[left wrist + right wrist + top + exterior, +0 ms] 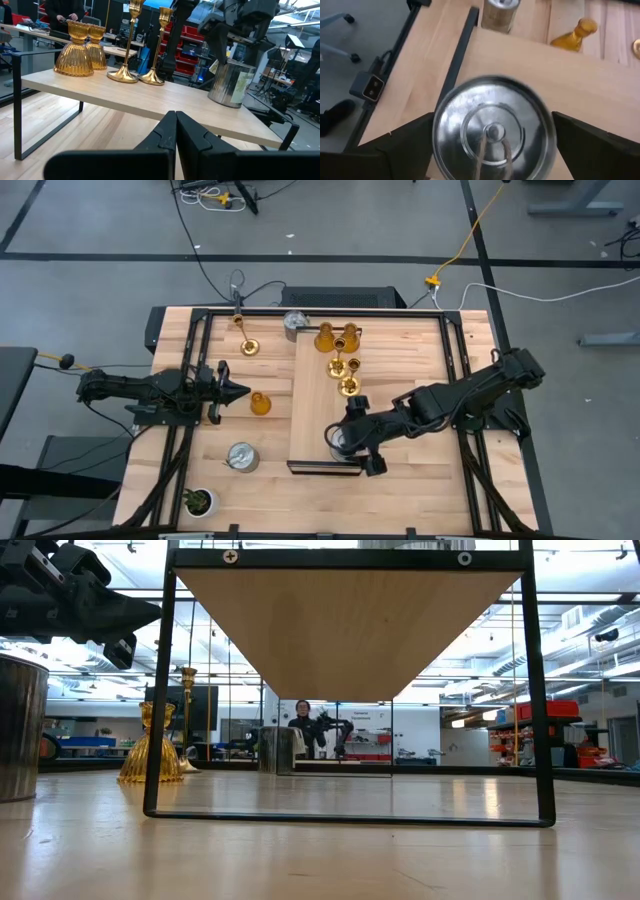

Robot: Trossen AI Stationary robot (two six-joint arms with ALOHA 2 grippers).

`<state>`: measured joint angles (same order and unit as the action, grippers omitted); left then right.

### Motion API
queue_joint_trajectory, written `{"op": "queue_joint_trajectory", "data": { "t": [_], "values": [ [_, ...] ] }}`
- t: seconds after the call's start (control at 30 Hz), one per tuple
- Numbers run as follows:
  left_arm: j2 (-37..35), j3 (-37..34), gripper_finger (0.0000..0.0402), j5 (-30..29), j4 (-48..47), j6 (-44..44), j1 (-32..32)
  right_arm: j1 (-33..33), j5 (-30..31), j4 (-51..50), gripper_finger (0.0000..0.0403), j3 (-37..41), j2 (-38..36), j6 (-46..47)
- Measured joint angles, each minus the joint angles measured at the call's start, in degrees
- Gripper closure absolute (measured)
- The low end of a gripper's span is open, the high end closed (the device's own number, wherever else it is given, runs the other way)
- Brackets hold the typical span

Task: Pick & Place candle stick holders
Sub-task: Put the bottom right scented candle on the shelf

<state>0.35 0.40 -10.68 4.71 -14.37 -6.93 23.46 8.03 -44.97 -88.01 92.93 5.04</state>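
On the raised shelf (312, 405) stand two amber holders (325, 337), two gold stemmed holders (337, 366) and one silver holder (345, 442), which sits between the wide-spread fingers of the right gripper (347, 442). On the table (170, 330) to the left: one gold (248, 346), one amber (260, 403) and two silver (241, 457), one at the far edge. The left gripper (240, 391), pinched shut on nothing, hangs near the amber one.

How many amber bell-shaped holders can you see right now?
3. Two amber holders side by side on the shelf, far end; one on the table by the left gripper.
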Motion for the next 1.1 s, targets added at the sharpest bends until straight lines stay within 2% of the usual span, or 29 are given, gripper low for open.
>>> {"op": "queue_joint_trajectory", "data": {
  "t": [0.4, 0.6, 0.83, 1.1],
  "values": [
    [0.0, 0.01, 0.0392, 0.0, 0.01, -0.01, 0.01, -0.09, 0.12, 2.81, 0.0011, 0.0, -4.43, -2.53],
    [0.0, 0.01, 0.0392, 0.0, 0.02, -0.01, 0.01, -0.37, 4.69, 3.45, 0.0023, 0.0, -5.67, -1.01],
    [0.0, 0.01, 0.0392, 0.0, 0.0, 0.0, 0.0, -2.2, 6.54, 2.29, 0.008, 0.0, -5.64, 3.46],
    [0.01, 0.02, 0.0392, 0.0, 0.0, -0.02, -0.01, -4.67, 6.55, 0.22, 0.0172, 0.98, -5.62, 3.74]
  ]
}}
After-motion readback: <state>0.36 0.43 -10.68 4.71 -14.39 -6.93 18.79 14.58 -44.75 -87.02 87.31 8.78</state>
